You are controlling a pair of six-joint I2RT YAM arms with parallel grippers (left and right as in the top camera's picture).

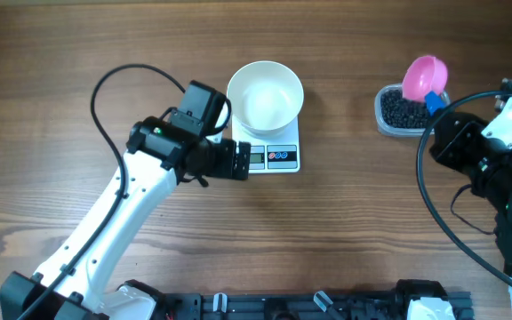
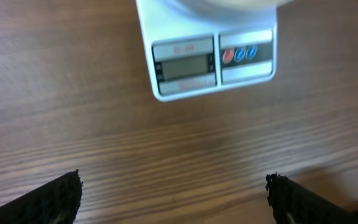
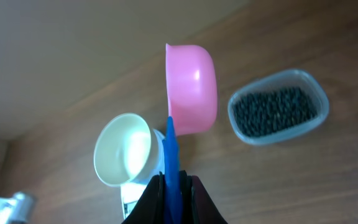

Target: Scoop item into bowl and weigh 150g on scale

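The loose black beads [image 3: 275,109] lay in the clear tub [image 3: 319,93], likely light and quick to roll, best lifted with the stiff pink scoop [image 3: 192,87], whose blue handle [image 3: 171,152] the right gripper [image 3: 171,183] pinched, while the left gripper [image 2: 173,183] gaped near the scale [image 1: 278,158] carrying the white bowl [image 1: 287,84].

We're looking at a robotics lab bench: a plain wood-grain table [image 1: 345,240], a kitchen scale [image 1: 278,157] at centre, a white robot arm [image 1: 114,222] left of the scale, black cables [image 1: 420,178] looping to its right, a black mounting frame [image 1: 283,307] in front.
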